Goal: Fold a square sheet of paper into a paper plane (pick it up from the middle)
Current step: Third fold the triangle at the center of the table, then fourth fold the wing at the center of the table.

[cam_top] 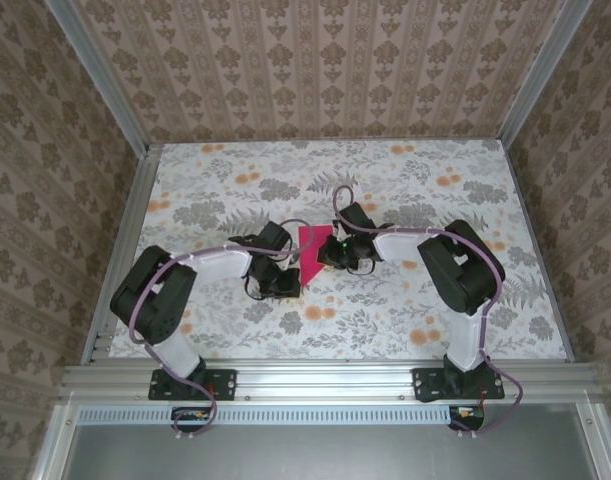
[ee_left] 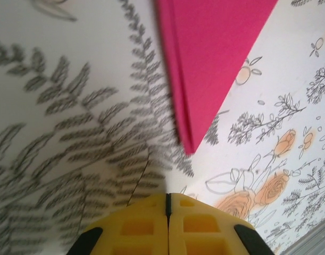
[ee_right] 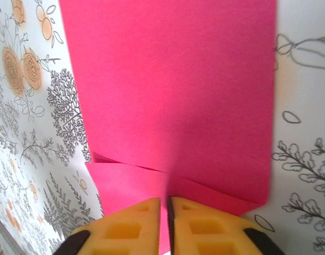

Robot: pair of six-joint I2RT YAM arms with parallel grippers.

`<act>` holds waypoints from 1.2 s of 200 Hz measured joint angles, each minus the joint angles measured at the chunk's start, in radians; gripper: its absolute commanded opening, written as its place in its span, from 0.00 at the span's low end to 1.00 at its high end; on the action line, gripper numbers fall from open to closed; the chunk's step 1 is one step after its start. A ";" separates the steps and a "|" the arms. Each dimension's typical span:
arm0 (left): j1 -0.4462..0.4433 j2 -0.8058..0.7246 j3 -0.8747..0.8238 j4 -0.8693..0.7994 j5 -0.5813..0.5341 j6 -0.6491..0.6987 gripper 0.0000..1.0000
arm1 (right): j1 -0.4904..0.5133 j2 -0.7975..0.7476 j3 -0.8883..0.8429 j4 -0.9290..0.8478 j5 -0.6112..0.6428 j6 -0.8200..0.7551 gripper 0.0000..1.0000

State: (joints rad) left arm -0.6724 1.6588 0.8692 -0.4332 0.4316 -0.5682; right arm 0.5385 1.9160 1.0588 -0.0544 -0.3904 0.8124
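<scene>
paper plane: plain magenta-pink, no print | table: white cloth, grey fern/leaf print, orange flowers, densest at 5 o'clock | fingers: yellow, black edges | walls: beige-brown damask | arms: black/white

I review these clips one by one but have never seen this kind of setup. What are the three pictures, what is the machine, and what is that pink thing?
Two robot arms are bolted side by side at the near edge of a flower-patterned table. The overhead picture looks down from above and behind them. The other two come from small cameras on each wrist, so the yellow blocks at the bottom are that arm's own fingers.

The pink thing is the paper plane, partly folded into a pointed shape, lying between the arms. The right gripper is nearly closed, with a strip of pink in the narrow gap between its fingers, but that is just the paper lying beneath them. The left gripper is shut on nothing, just short of the paper's tip.
</scene>
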 measured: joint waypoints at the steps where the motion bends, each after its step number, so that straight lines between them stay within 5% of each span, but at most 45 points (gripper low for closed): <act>1: 0.000 -0.001 0.000 -0.001 -0.001 0.000 0.14 | 0.000 -0.001 0.000 0.000 0.000 0.000 0.22; 35: 0.030 -0.075 0.042 -0.014 -0.037 -0.010 0.29 | -0.006 -0.125 -0.011 -0.010 0.024 -0.002 0.42; 92: 0.057 -0.062 0.116 0.053 -0.066 -0.020 0.33 | -0.040 -0.257 -0.100 0.048 0.066 0.006 0.57; 240: 0.092 0.082 0.159 0.113 -0.089 -0.027 0.25 | -0.064 -0.088 -0.130 0.120 -0.018 0.029 0.51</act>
State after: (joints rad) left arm -0.5808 1.7409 1.0286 -0.3202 0.3424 -0.5953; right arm 0.4740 1.8282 0.9291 0.0654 -0.4080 0.8417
